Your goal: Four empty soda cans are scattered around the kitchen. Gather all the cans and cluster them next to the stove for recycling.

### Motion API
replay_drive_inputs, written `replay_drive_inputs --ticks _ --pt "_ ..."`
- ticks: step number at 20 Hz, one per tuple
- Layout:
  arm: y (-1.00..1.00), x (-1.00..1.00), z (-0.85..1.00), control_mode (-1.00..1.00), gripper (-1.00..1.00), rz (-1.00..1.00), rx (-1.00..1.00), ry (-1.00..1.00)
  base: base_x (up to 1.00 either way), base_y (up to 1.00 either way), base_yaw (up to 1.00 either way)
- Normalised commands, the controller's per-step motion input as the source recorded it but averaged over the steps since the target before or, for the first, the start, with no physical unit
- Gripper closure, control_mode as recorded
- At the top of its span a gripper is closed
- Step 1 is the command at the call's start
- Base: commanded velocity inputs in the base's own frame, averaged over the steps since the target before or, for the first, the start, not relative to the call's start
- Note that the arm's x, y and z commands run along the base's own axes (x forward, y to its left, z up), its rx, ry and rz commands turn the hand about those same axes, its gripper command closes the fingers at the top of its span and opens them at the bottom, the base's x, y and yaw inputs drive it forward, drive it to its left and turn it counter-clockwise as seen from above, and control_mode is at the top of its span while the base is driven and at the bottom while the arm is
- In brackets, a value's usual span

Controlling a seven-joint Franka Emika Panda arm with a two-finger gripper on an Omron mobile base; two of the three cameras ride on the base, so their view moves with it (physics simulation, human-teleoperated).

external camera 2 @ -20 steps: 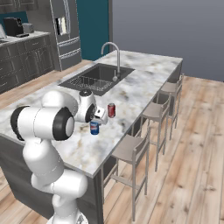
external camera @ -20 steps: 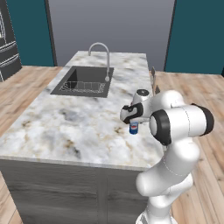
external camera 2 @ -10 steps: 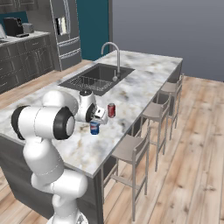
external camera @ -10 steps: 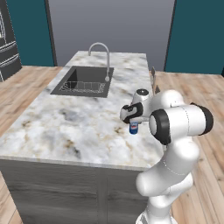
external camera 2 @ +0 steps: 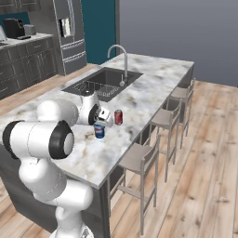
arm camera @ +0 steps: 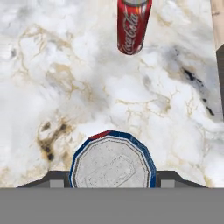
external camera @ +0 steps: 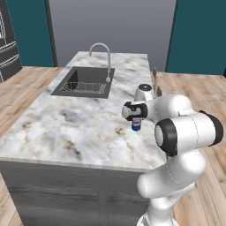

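Gripper [arm camera: 112, 181] points straight down over the white-and-grey marbled island counter [external camera: 66, 128], near its stool-side edge. Hand view: the two dark finger tips [arm camera: 54, 179] sit tight against either side of the blue soda can with silver top [arm camera: 112, 164], so the jaws are closed in on the can's width and grip it. Right base view: the same blue can [external camera 2: 99, 131] is held upright directly under the hand, base lifted just clear of the marble. Left base view: blue can [external camera: 136, 125] shows just below the dark wrist.

A red soda can with white lettering [external camera 2: 118, 117] stands upright on the counter just beyond the blue one, near but not touching it; in the hand view it [arm camera: 133, 27] is at the top of frame.

Further along the island: dark recessed sink [external camera: 84, 82] with a curved metal tap [external camera: 102, 55]. Grey bar stools [external camera 2: 142, 160] line the counter's side.
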Motion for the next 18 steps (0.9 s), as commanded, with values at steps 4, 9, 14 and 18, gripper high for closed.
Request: replay_drive_inputs --ticks 4,9,14,18 --pt "0.0 -0.27 0.59 -1.0 1.0 0.0 -0.01 -0.02 0.0 0.0 0.0" --pt "0.0 -0.33 0.59 -1.0 1.0 0.0 0.0 0.0 0.0 0.0 0.0" --pt "0.0 -0.31 0.54 -1.0 1.0 0.0 0.0 0.0 0.0 0.0 0.0" --pt "0.0 -0.3 0.26 -1.0 1.0 0.0 0.0 0.0 0.0 0.0 0.0"
